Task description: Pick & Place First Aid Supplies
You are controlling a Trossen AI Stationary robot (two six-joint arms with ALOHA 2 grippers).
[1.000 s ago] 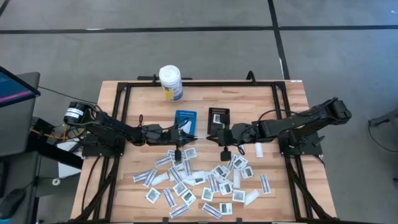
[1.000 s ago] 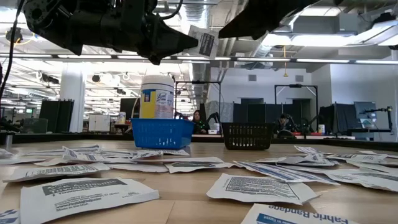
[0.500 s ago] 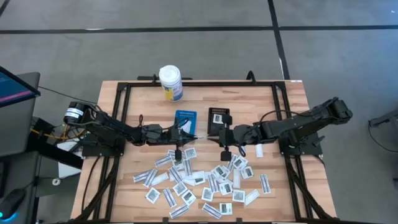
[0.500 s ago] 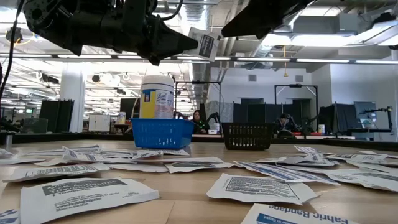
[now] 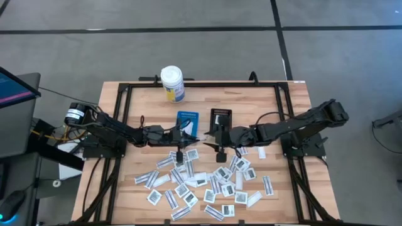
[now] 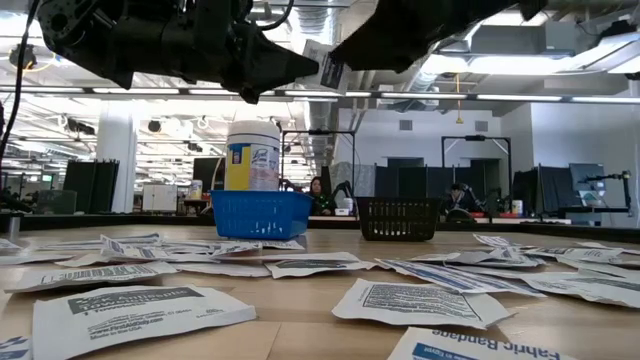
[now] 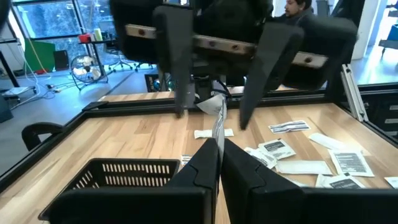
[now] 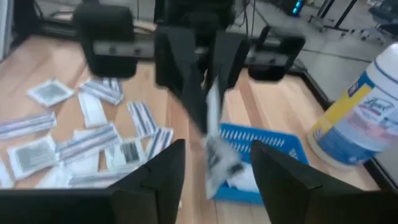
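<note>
Fingers of the right gripper (image 5: 213, 137) have spread and advanced toward nine o'clock, straddling the packet (image 7: 216, 111) pinched in the closed left gripper (image 5: 196, 136): a handover seems underway.

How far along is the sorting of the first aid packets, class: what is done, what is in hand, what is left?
Done: some white packets seem to lie in the blue tray. In hand: the left pincer, shut, holds one packet up in the air, and the open right pincer faces it closely. Left: dozens of loose packets lie spread on the table.
</note>
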